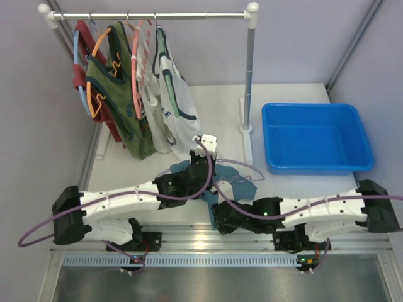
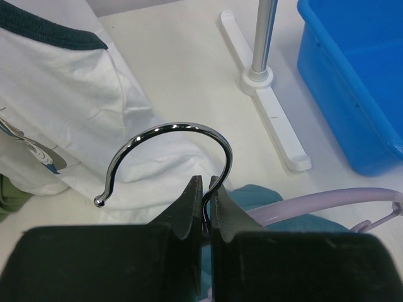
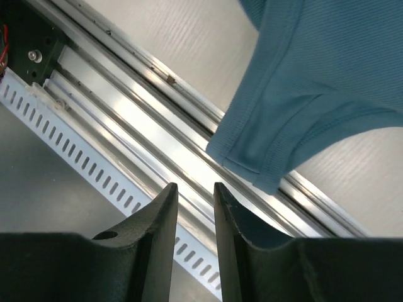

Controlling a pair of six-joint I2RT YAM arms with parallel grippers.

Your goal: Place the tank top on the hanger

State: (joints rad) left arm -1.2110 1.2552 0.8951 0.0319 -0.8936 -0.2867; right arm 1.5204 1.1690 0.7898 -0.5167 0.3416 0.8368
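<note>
Tank top (image 1: 244, 189), teal, lies crumpled on the desk (image 1: 220, 107) near its front edge, btwn the two wrists. The overhead cam gives that layout but no grip detail, since both end effectors are mostly hidden under their own wrists.

The left wrist cam fills that in. The left end effector (image 2: 206, 200) is pinched tight on the stem of the metal hook (image 2: 170, 128). The hook stands up above the fingertips w/ its open end to the left. Just right of the fingers (image 2: 189, 211), one arm of the lavender hanger (image 2: 327, 200) comes out past teal cloth. Can't tell whether the tank top is threaded on it or only bunched against it. Behind the hook sit a white top (image 2: 69, 119) w/ dark trim, the rack's foot (image 2: 271, 119) and a blue bin (image 2: 352, 82).

The right wrist cam shows the right end effector (image 3: 194, 207) w/ fingers slightly apart and nothing btwn them. It is over the aluminium rail (image 3: 157, 145) at the desk's front edge. A hemmed corner of the tank top reaches across that rail just beyond the fingertips, not touching them. A perforated strip (image 3: 75, 151) runs alongside.

Only the overhead view shows the whole clothes rack (image 1: 151, 15) at the back. On it hang an olive patterned top (image 1: 119, 94) on an orange hanger (image 1: 94, 69), a pink hanger (image 1: 135, 63) and a red garment (image 1: 82, 63).
</note>
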